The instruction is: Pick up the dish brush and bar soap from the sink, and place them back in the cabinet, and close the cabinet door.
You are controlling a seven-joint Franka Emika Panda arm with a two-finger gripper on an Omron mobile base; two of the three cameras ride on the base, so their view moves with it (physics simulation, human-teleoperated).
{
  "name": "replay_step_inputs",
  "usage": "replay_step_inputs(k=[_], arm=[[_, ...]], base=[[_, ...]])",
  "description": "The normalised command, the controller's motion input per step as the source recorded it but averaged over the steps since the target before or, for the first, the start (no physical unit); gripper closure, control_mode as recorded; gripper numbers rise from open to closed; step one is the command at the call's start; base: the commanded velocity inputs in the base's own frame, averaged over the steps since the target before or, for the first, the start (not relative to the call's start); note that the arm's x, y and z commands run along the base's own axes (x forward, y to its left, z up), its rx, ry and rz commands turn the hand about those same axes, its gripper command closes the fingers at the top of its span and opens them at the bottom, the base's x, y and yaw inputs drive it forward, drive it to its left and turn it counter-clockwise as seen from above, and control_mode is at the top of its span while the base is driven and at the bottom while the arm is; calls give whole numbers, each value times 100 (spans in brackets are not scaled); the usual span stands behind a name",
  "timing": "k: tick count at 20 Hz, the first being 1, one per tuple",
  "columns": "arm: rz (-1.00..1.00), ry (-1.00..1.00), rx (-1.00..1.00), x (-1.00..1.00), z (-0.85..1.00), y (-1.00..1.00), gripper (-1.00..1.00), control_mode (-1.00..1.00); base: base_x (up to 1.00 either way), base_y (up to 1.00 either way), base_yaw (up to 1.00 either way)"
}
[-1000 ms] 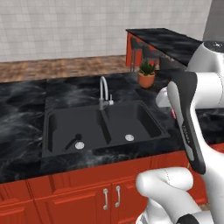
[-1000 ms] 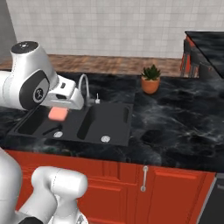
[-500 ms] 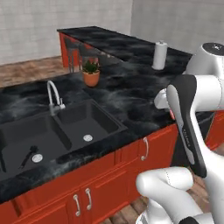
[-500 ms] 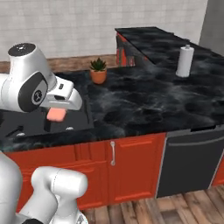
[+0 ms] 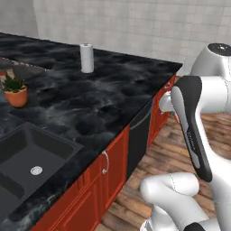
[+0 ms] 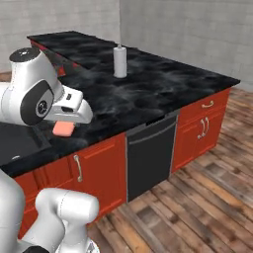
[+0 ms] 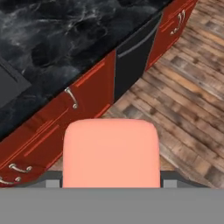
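A: Where's your gripper (image 6: 66,123)?

B: Clamped on the bar soap (image 7: 111,153), held above the red base cabinets (image 7: 87,89) at the counter's front edge.

A: What lies beyond it?

B: You've got the black marble counter (image 6: 148,89), a dishwasher front (image 6: 150,155) and plank floor (image 7: 192,105). The sink (image 5: 27,158) sits well left; a paper towel roll (image 5: 86,57) stands farther back.

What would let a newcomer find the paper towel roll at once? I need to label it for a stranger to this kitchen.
Start at the black marble counter that runs above the red cabinets. Near its back stands the paper towel roll, upright and alone. It is the one white cylinder there, unlike the potted plant, which is green in an orange pot and sits closer to the sink.
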Motion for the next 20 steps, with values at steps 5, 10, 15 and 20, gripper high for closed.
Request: replay_step_inputs(k=[5, 10, 15, 20], arm=[[0, 0, 0, 0, 0, 0, 100, 100], [0, 0, 0, 0, 0, 0, 100, 100], [0, 0, 0, 0, 0, 0, 100, 100], [0, 0, 0, 0, 0, 0, 100, 100]], base=[[-11, -18, -67], [-7, -27, -65], [-2, -23, -67], [0, -21, -68]])
